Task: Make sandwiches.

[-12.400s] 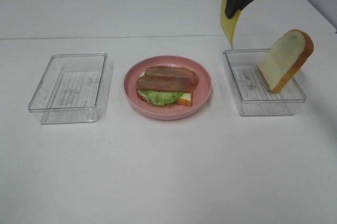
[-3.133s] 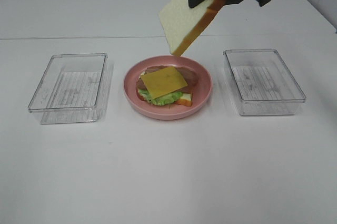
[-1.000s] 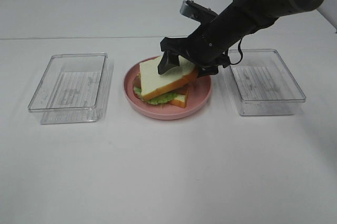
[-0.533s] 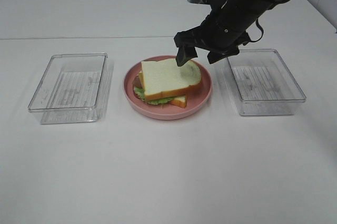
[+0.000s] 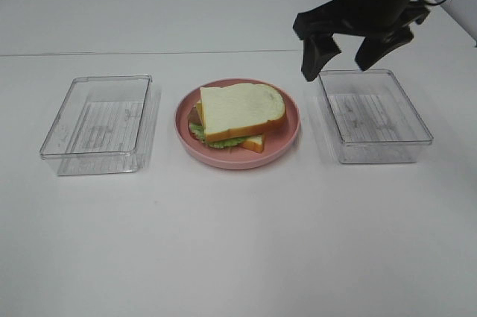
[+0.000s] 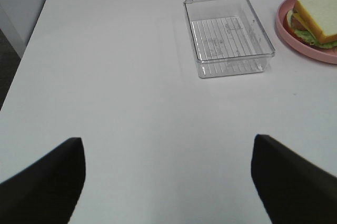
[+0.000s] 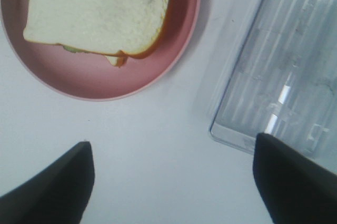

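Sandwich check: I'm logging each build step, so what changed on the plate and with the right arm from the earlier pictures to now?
The cheese slice, then the top bread slice, went onto the sandwich. The right gripper let the bread go and rose, open, back toward the right tray. That tray no longer holds bread. The plate and left tray stayed put.

At the upper right of the frame, the right end effector [image 5: 341,54] is matte black, with two blunt, wedge-shaped fingers [image 5: 311,57] and a thin black cable.
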Action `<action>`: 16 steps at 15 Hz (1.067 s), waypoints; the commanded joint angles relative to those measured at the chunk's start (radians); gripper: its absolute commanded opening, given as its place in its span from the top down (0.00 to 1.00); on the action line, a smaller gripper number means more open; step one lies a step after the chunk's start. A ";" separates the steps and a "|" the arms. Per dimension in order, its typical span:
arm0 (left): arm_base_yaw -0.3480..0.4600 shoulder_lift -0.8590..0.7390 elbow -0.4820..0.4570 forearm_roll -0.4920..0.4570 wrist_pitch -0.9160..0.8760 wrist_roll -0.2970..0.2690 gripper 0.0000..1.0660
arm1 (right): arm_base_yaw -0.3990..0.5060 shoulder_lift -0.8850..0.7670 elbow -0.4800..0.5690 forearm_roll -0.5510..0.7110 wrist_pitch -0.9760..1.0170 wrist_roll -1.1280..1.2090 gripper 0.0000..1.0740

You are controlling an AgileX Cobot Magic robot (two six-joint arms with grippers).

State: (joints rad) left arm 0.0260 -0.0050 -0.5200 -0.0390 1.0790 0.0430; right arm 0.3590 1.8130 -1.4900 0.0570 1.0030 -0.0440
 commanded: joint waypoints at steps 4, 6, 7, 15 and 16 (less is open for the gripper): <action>0.000 -0.013 0.001 -0.004 -0.005 -0.002 0.26 | 0.001 -0.303 0.066 -0.087 0.167 0.088 0.25; 0.000 -0.013 0.001 -0.004 -0.005 -0.002 0.26 | 0.001 -0.404 0.160 -0.128 0.167 0.116 0.25; 0.000 -0.013 0.001 -0.004 -0.005 -0.002 0.26 | 0.001 -0.548 0.297 -0.169 0.168 0.161 0.25; 0.000 -0.013 0.001 -0.004 -0.005 -0.002 0.26 | -0.091 -1.073 0.762 -0.181 0.188 0.226 0.25; 0.000 -0.013 0.001 -0.004 -0.005 -0.002 0.26 | -0.186 -1.228 0.824 -0.181 0.228 0.183 0.25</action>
State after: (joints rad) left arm 0.0260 -0.0050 -0.5200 -0.0390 1.0790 0.0430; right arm 0.2070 0.6380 -0.6890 -0.1210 1.2100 0.1620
